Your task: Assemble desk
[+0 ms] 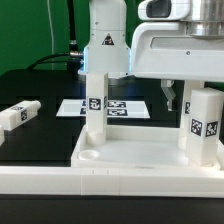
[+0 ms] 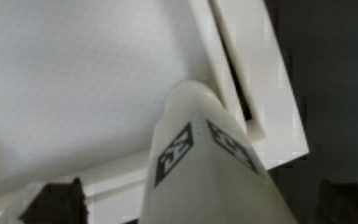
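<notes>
The desk slab (image 1: pixel 135 155) lies flat near the front, rim up. One leg (image 1: pixel 94 105) stands upright at its far corner on the exterior view's left. A second leg (image 1: pixel 205 125) stands at the corner on the right. My gripper (image 1: pixel 188 100) hangs open over that second leg, with one dark finger (image 1: pixel 169 98) visible beside it and the other hidden. In the wrist view the tagged leg (image 2: pixel 202 150) rises between my gripper's (image 2: pixel 194 205) dark fingertips (image 2: pixel 55 203), with a gap on each side. The slab (image 2: pixel 87 90) lies below it.
A loose leg (image 1: pixel 18 115) lies on the black table at the exterior view's left. The marker board (image 1: pixel 120 106) lies flat behind the slab. A long low white rail (image 1: pixel 40 180) runs along the front. The robot's white base (image 1: pixel 105 40) stands at the back.
</notes>
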